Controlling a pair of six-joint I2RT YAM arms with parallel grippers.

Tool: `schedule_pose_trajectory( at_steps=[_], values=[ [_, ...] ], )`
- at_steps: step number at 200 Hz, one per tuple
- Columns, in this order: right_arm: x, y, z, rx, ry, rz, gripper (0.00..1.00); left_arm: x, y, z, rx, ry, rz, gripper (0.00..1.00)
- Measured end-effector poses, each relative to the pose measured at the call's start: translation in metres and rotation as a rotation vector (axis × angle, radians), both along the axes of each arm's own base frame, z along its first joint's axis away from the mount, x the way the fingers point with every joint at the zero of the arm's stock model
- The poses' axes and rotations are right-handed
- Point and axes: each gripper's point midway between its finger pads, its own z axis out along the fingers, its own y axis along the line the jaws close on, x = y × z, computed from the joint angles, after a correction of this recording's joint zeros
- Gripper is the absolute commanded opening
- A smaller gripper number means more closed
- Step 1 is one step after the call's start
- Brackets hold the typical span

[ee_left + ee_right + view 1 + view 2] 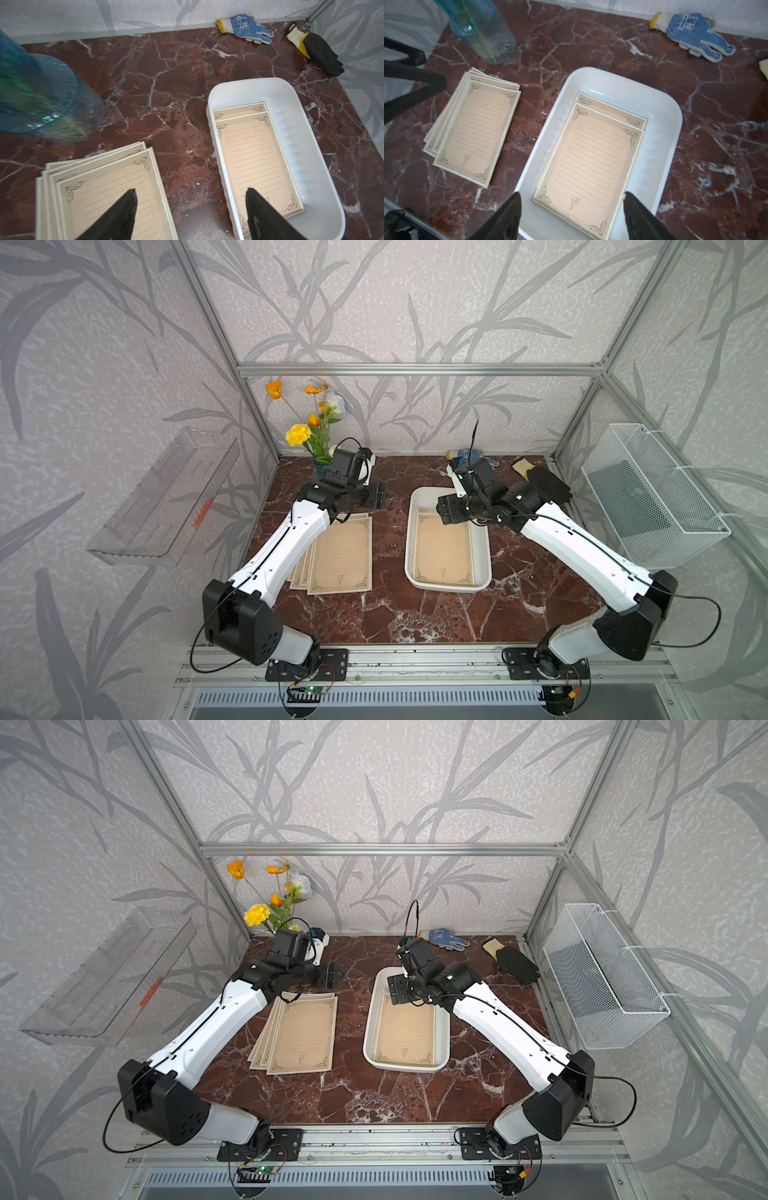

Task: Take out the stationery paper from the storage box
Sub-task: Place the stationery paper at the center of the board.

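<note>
- Red-marble tabletop (386,614) carrying storage box (449,588).
- Stationery paper (444,551) lying inside box; fanned pile (340,556) beside it.
- Right gripper (572,194) above box, fingers apart, likely for next sheet.
- Left gripper (191,191) beside box, fingers apart, empty.

Two white-and-black arms, elbows bent, wrists extended toward frame centre.
At lower left, left arm (286,543), left gripper (190,190) jaws apart, empty; at lower right, right arm (582,547), right gripper (572,193) likewise spread, empty.
</note>
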Motion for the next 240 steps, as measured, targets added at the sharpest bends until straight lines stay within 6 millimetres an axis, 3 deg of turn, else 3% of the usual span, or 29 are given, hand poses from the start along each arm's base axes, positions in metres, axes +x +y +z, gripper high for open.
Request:
schedule_pose_trajectory(
  at_steps=[38,97,140,198,220,240],
  values=[
    [-0.001,-0.033,-0.060,-0.087,0.126,-0.073,0.59,0.000,-0.021,-0.053,-0.077,0.156,0.013,0.77],
    [0.013,-0.050,-0.095,-0.124,0.185,-0.155,0.60,-0.003,-0.051,-0.091,-0.161,0.285,-0.001,0.59],
    [0.018,-0.066,-0.134,-0.142,0.262,-0.223,0.63,-0.010,-0.073,-0.122,-0.174,0.372,-0.033,0.48],
    [0.024,-0.073,-0.175,-0.125,0.349,-0.267,0.60,-0.014,-0.082,-0.144,-0.164,0.424,-0.044,0.42],
    [0.027,-0.074,-0.189,-0.130,0.378,-0.277,0.60,-0.014,-0.081,-0.147,-0.157,0.428,-0.046,0.34],
    [0.027,-0.073,-0.201,-0.128,0.405,-0.281,0.60,-0.014,-0.080,-0.148,-0.151,0.426,-0.047,0.33]
  ],
)
